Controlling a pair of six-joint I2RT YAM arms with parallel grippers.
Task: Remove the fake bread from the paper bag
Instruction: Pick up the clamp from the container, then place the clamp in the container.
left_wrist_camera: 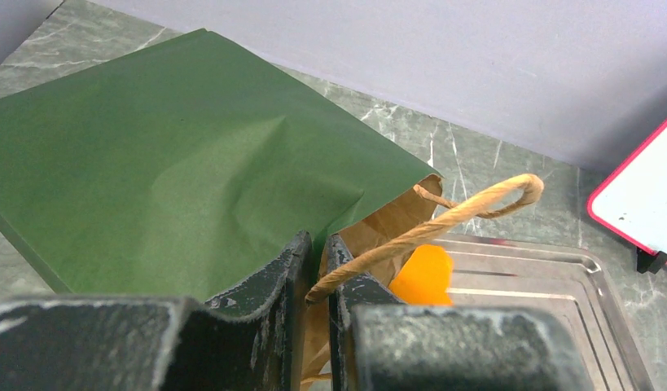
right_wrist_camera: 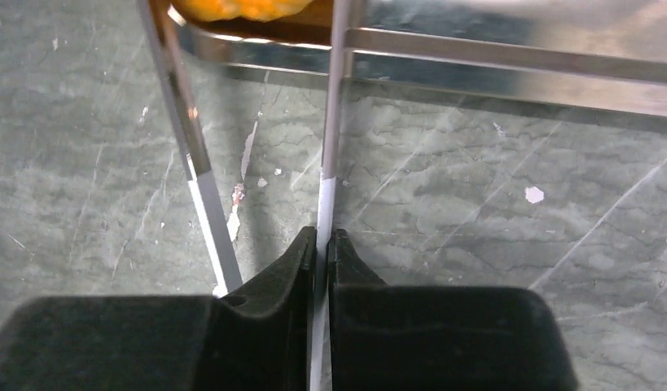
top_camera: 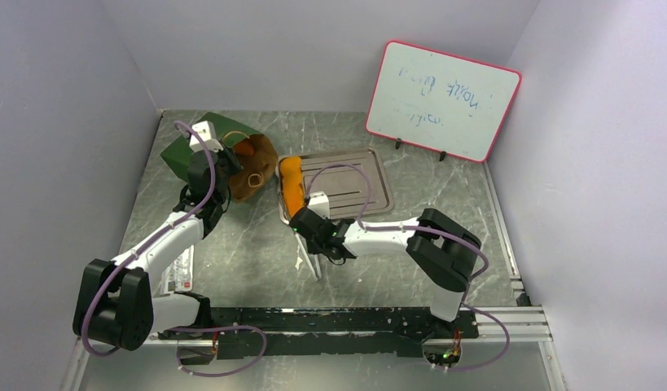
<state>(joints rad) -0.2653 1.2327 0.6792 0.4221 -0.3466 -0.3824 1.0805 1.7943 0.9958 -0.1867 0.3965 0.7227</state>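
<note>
I see the green paper bag (top_camera: pixel 183 151) lying on its side left of the silver tray (top_camera: pixel 377 175), mouth toward it | long orange toy loaf (top_camera: pixel 291 183) on the tray's left edge | metal tongs (right_wrist_camera: pixel 334 122) just in front of the tray, one arm clamped tight in the right gripper (right_wrist_camera: pixel 323 244) | left gripper (left_wrist_camera: pixel 318 252) pinched closed on the bag's paper rim

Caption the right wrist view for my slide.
Right gripper shut on one arm of silver metal tongs, near orange toy bread on flat silver tray.
</note>
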